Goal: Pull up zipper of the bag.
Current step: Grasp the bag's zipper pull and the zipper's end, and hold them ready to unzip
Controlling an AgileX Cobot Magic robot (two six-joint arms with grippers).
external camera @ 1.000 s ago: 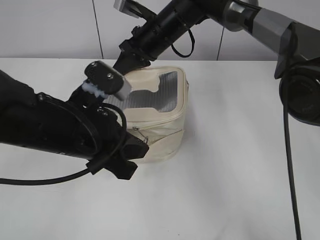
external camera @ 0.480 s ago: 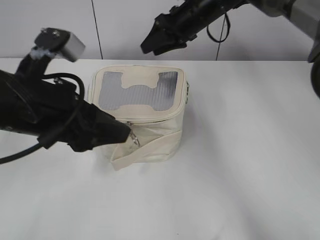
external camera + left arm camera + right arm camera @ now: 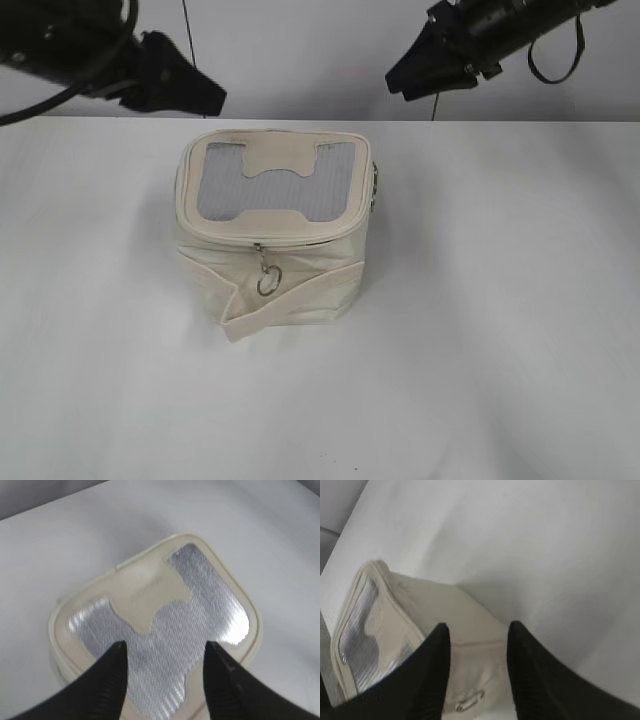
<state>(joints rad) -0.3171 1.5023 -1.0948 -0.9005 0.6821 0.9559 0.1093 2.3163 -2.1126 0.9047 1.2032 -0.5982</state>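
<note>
Both grippers hang in the air above the table [image 3: 500, 330], clear of the bag [image 3: 272, 235], and neither holds anything. Left gripper [image 3: 165, 680]: in its wrist view the two black fingers [image 3: 102, 685] stand apart with an empty gap between them, and the bag's grey mesh top [image 3: 200, 610] shows through that gap; in the exterior view this gripper [image 3: 205, 95] sits at the upper left, above and behind the bag. Right gripper [image 3: 476, 672]: its dark fingers [image 3: 432, 675] are likewise parted and empty, framing one cream side of the bag; in the exterior view it [image 3: 400, 78] sits at the upper right, well apart from the bag. Bag position: upright on the white table, slightly left of centre, lid face up with the grey H-shaped mesh between cream panels. Zipper [image 3: 300, 238]: the track runs along the lid rim, and the lid lies flat against the body on the near side. A silver slider [image 3: 259, 248] sits at the front rim, with a ring pull [image 3: 267, 283] hanging below it against the front face. A wide strap [image 3: 290, 292] wraps the lower side, one end flaring outward at the front left corner.
</note>
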